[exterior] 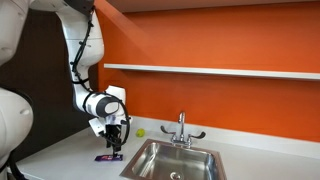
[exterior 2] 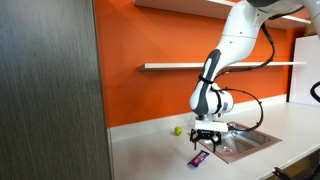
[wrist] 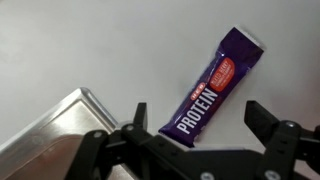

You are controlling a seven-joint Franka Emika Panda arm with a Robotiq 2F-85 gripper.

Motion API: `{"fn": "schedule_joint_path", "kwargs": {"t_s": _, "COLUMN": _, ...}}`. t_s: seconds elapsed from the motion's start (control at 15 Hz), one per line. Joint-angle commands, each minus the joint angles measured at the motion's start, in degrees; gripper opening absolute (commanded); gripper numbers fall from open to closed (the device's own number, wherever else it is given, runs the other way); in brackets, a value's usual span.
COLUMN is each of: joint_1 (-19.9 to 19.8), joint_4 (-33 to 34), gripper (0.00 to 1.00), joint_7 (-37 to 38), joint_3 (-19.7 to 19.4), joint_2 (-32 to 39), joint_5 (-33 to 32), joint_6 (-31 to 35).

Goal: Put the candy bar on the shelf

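Gripper [wrist: 197,112] poised with jaws wide over the purple protein bar [wrist: 212,92], lying flat toward the countertop's [wrist: 80,40] front edge beside the sink [wrist: 55,135]; closing on the skewed, slippery wrapper's end could pivot it free

My gripper [wrist: 196,110] spread wide, jaws well apart. Purple candy bar [wrist: 212,88] flat on pale countertop [wrist: 90,40]; white PROTEIN lettering, red patch on wrapper. Lies diagonal: near end between my fingertips, far end angled right. My left finger [wrist: 141,115] just beside it. Steel sink rim [wrist: 60,120] near left
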Motion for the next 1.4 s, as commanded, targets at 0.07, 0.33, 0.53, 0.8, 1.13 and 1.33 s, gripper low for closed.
{"fn": "schedule_joint_path", "kwargs": {"t_s": 0.07, "joint_1": 0.3, "joint_4": 3.9, "gripper": 1.00, "joint_7": 3.6, "joint_3": 0.2, "joint_2": 2.0, "joint_5": 1.7, "joint_6": -1.5}}
{"fn": "schedule_joint_path", "kwargs": {"t_s": 0.33, "joint_1": 1.8, "joint_4": 7.8, "gripper": 1.00, "joint_7": 9.3, "joint_3": -0.7, "joint_2": 5.1, "joint_5": 2.1, "joint_6": -2.2}}
{"fn": "schedule_joint_path", "kwargs": {"t_s": 0.53, "joint_1": 2.8, "joint_4": 10.4, "gripper": 1.00, "joint_7": 13.4, "joint_3": -1.1, "joint_2": 7.8, "joint_5": 3.1, "joint_6": -2.9}}
{"fn": "schedule_joint_path", "kwargs": {"t_s": 0.8, "joint_1": 3.7, "joint_4": 12.2, "gripper": 1.00, "joint_7": 18.8, "joint_3": -1.6, "joint_2": 10.2, "joint_5": 3.7, "joint_6": -4.3}}
{"fn": "schedule_joint_path", "kwargs": {"t_s": 1.13, "joint_1": 3.8, "joint_4": 11.3, "gripper": 1.00, "joint_7": 24.2, "joint_3": -1.9, "joint_2": 11.0, "joint_5": 3.9, "joint_6": -4.4}}
{"fn": "schedule_joint_path", "kwargs": {"t_s": 1.33, "joint_1": 3.5, "joint_4": 10.9, "gripper": 1.00, "joint_7": 26.2, "joint_3": -1.7, "joint_2": 11.2, "joint_5": 4.0, "joint_6": -4.5}}
